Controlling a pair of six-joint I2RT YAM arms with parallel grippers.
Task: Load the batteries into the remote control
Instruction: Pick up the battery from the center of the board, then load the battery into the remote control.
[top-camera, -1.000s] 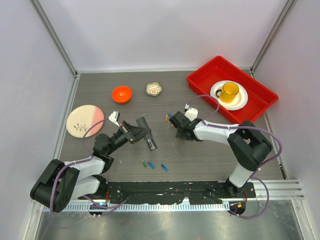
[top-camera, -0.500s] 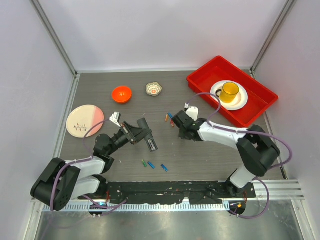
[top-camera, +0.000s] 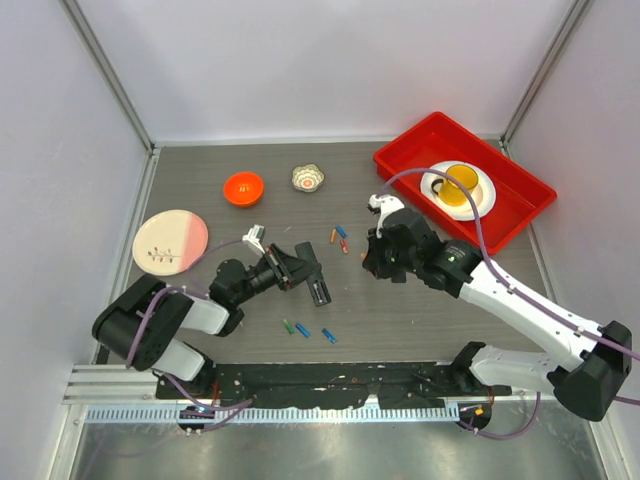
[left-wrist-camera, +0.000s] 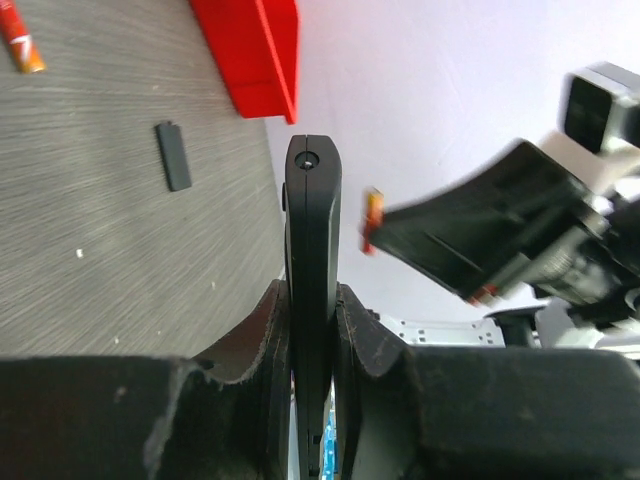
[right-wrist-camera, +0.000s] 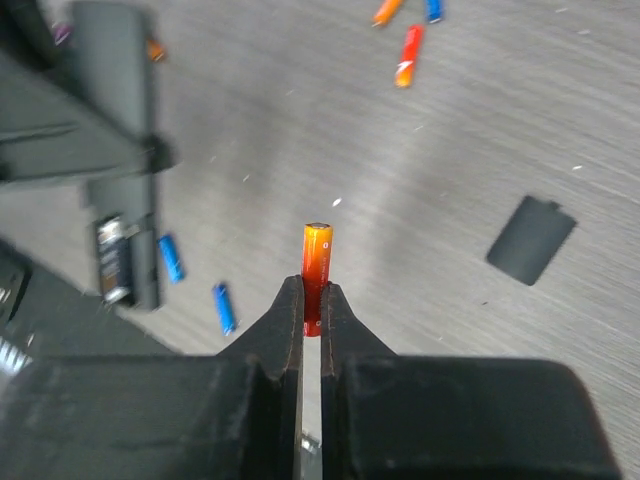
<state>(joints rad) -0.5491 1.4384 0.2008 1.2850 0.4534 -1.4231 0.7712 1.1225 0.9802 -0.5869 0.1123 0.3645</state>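
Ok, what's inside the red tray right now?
A white plate sits in the red tray, with a yellow mug on it. The right arm's purple cable crosses over the mug, so its contents cannot be seen.

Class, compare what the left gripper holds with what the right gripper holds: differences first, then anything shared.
The left gripper clamps a black remote control; the right gripper pinches an orange battery. The remote control is long and flat; the battery is a slim cylinder, much smaller. Both stick out beyond shut fingers.

Glossy orange battery (right-wrist-camera: 317, 262), matt black plastic remote (left-wrist-camera: 313, 300), grey wood-grain table (right-wrist-camera: 500, 120), shiny red plastic tray (left-wrist-camera: 250, 45).
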